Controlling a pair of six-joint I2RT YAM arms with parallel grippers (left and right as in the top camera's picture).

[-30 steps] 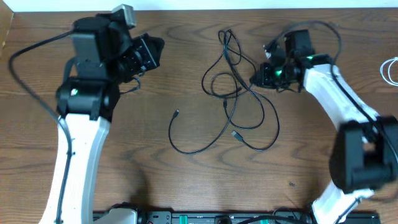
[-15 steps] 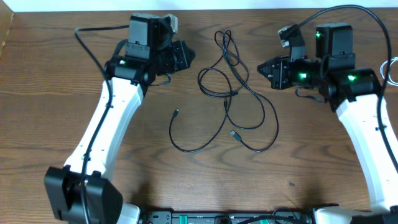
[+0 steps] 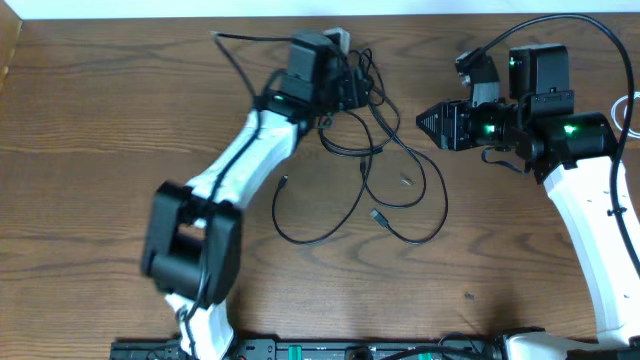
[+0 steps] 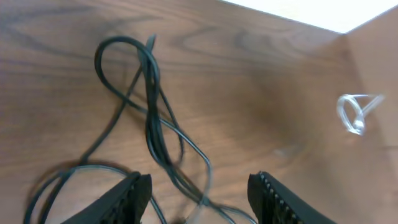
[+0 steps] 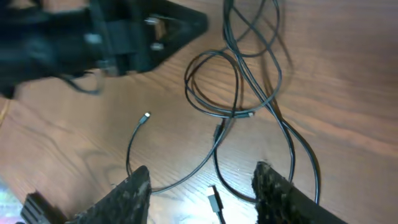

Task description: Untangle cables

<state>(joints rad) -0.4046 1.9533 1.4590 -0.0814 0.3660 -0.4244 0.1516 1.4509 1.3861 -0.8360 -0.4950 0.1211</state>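
The tangle of thin black flexible cables (image 3: 385, 160) lies on the brown wood-grain table (image 3: 100, 120), between the two claws in the overhead view. The left claw (image 3: 358, 90) hangs over the top of the tangle, where the narrow upper loops gather. In its wrist view its two black ridged fingers (image 4: 132, 196) stand well apart, open and holding nothing. A long, narrow loop of black cable (image 4: 149, 106) runs ahead of it, and more strands cross the gap between the fingers at the bottom edge; whether any strand touches a finger cannot be told. The right claw (image 3: 424, 122) sits just beside the right edge of the tangle, pointing toward it. Its own textured black fingers (image 5: 135, 193) are also spread apart and empty, with the round loop of cable (image 5: 214, 84) ahead of them and the left claw beyond that loop. From the loops one strand curves away toward the near side of the table and ends in a small plug (image 3: 284, 181), and another plug (image 3: 380, 216) lies below the right claw. A thin white cable (image 3: 628, 112) lies well behind the right claw at the table's edge.
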